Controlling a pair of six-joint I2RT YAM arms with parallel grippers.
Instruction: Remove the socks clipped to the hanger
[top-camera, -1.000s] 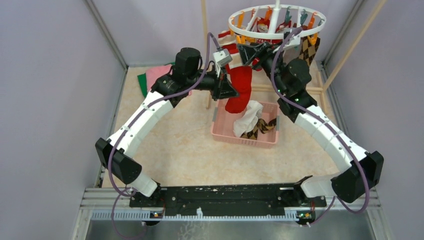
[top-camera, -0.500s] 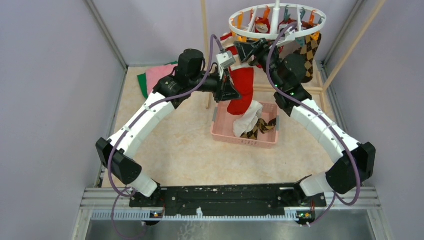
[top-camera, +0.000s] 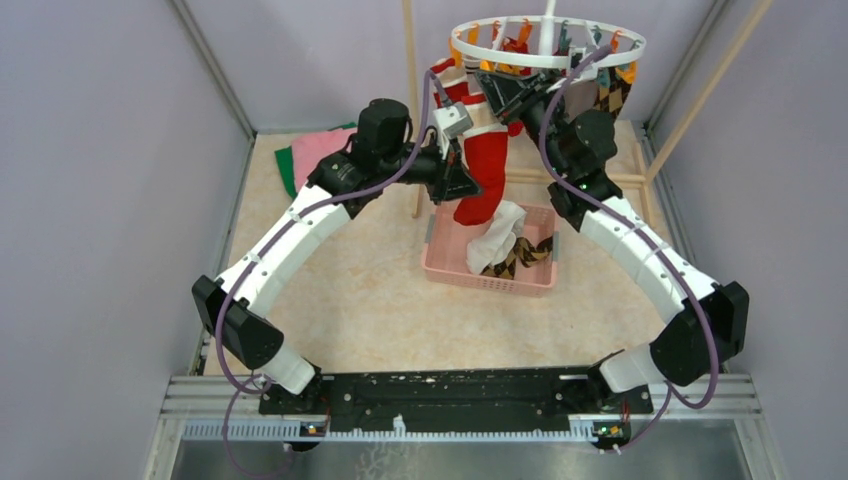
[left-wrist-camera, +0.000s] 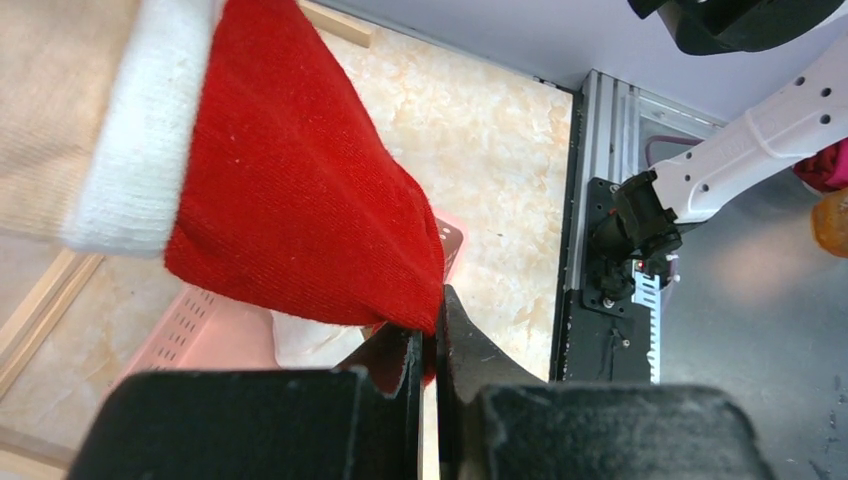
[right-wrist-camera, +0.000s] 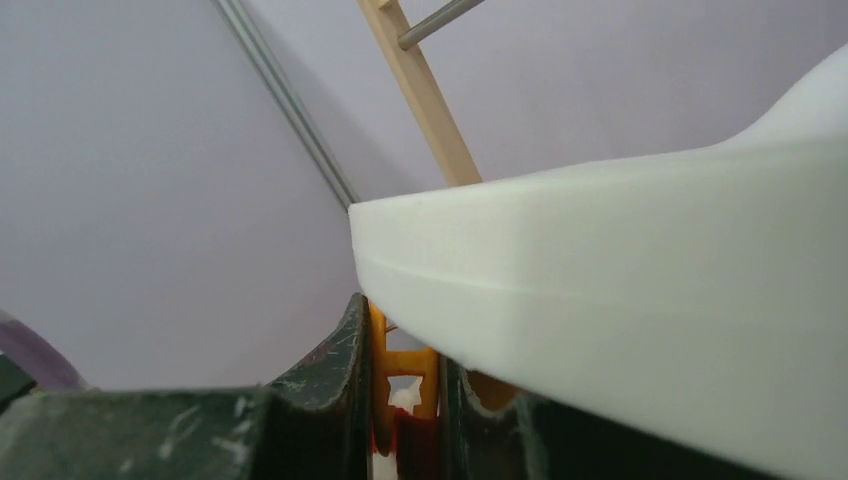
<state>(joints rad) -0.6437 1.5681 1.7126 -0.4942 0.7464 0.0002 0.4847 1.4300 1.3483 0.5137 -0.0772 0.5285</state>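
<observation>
The white ring hanger (top-camera: 548, 45) with orange and teal clips hangs at the top, and its rim (right-wrist-camera: 620, 290) fills the right wrist view. A red sock (top-camera: 487, 165) with a white cuff hangs from its left side over the basket. My left gripper (top-camera: 468, 183) is shut on the sock's lower edge (left-wrist-camera: 300, 200), jaws pinching red cloth (left-wrist-camera: 430, 345). My right gripper (top-camera: 492, 85) is up under the ring, shut on an orange clip (right-wrist-camera: 405, 365), with red cloth showing below it. A brown argyle sock (top-camera: 612, 95) hangs on the right side.
A pink basket (top-camera: 440, 265) under the hanger holds a white sock (top-camera: 495, 240) and an argyle sock (top-camera: 522, 258). Folded pink cloth (top-camera: 315, 148) and green cloth (top-camera: 285, 170) lie at the back left. Wooden rack posts (top-camera: 410, 100) flank the hanger.
My right gripper rose to the ring's left rim and closed on an orange clip. The hanger shifted slightly. The left gripper kept its hold on the red sock, nearly still.
</observation>
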